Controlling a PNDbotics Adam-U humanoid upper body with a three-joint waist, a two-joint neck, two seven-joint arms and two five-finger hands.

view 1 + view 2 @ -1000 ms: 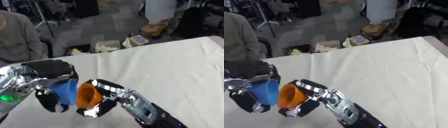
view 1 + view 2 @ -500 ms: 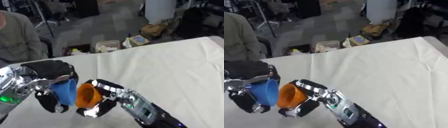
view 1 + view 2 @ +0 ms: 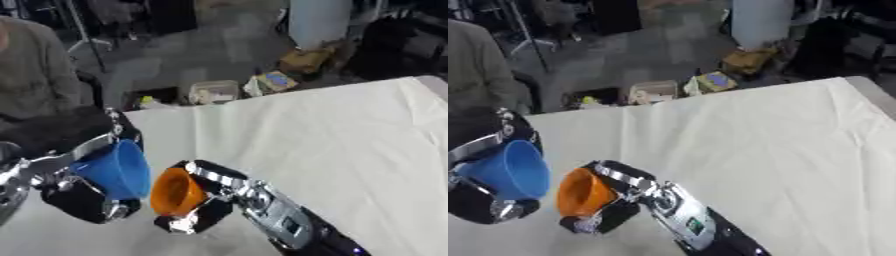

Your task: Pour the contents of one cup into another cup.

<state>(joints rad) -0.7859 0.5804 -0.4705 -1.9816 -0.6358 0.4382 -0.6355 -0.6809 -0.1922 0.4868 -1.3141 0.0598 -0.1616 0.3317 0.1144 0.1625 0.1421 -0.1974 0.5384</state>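
Fingers of the right hand (image 3: 206, 207) curled around the orange cup (image 3: 175, 191), tipped sideways with its mouth facing the blue cup (image 3: 115, 170), which the left hand (image 3: 83, 197) clasped just left of it. Pouring seemed over; neither cup's contents showed.

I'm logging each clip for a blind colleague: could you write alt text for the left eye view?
Two robot hands hold cups side by side above a white-clothed table: the left hand grips a blue cup, the right hand an orange cup tipped with its mouth toward the blue one. Beyond the table's far edge lies a cluttered floor.
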